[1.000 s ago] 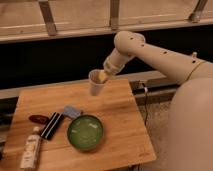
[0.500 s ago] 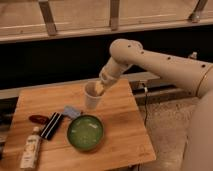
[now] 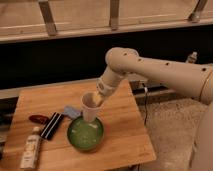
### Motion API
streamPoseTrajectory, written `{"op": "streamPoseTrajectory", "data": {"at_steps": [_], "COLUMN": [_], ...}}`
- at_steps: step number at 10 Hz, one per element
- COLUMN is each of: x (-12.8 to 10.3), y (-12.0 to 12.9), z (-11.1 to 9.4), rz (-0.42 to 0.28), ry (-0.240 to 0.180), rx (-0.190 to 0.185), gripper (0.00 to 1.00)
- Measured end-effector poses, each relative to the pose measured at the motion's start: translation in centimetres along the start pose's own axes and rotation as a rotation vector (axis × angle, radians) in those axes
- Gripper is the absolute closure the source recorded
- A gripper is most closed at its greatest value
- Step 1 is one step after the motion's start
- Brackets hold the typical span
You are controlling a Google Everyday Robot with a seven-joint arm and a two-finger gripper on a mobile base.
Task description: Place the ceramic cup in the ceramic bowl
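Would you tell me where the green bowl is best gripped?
The ceramic bowl: pinch its right rim from above; it is shallow and looks too wide to span. The gripper, holding the ceramic cup, hangs over its back edge.

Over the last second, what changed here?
The gripper, shut on the ceramic cup, came down and slightly left in the view, bringing the cup's base to the far rim of the ceramic bowl. Nothing was let go. The bowl, white bottle and black bar stayed put on the table.
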State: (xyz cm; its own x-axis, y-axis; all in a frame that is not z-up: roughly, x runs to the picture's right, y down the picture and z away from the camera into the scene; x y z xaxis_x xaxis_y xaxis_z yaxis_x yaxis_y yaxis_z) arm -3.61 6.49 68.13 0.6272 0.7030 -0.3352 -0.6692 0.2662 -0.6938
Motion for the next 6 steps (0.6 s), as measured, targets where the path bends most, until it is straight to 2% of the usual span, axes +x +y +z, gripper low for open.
{"op": "streamPoseTrajectory", "data": {"at_steps": [3,6], "x": [0.01,-0.70], "y": [0.00,0.00], "z": [0.00,0.19], "rz": [0.000,-0.030], "ry": [0.001,0.027], "rx": [0.000,0.027], "gripper": [1.00,1.00]}}
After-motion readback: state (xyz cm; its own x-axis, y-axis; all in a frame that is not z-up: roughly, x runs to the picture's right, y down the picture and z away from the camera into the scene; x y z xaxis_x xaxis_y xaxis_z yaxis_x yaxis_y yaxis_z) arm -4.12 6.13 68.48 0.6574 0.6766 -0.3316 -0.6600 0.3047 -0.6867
